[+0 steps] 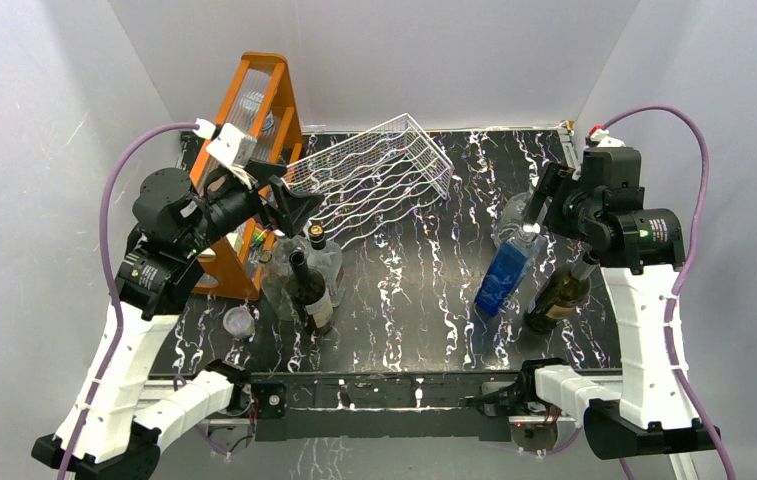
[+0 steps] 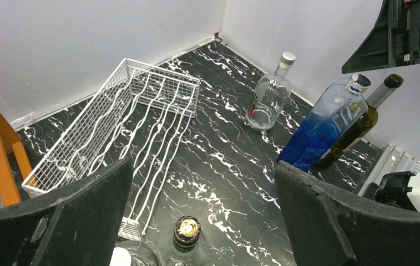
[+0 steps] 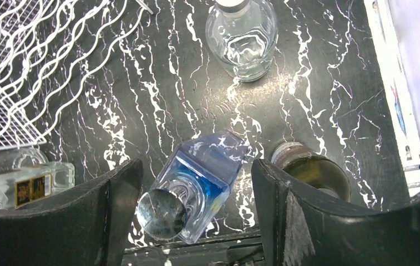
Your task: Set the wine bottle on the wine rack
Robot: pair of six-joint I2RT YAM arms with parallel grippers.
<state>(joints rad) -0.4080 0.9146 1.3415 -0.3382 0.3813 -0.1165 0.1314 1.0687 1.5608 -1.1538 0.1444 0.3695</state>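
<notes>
wine rack (image 1: 374,185): white wire, far centre-left. blue bottle (image 1: 504,275): upright, right side. green wine bottle (image 1: 559,298): upright, just right of blue bottle. dark wine bottle (image 1: 311,292): upright, near left. left gripper (image 2: 203,169): fingers apart, empty. right gripper (image 3: 196,166): fingers apart, over blue bottle cap.

The left gripper (image 2: 202,169), jaws wide, hovers just beside the white wavy-wire rack (image 1: 384,170); the right gripper (image 3: 196,166), less wide, hangs well apart from it.
</notes>
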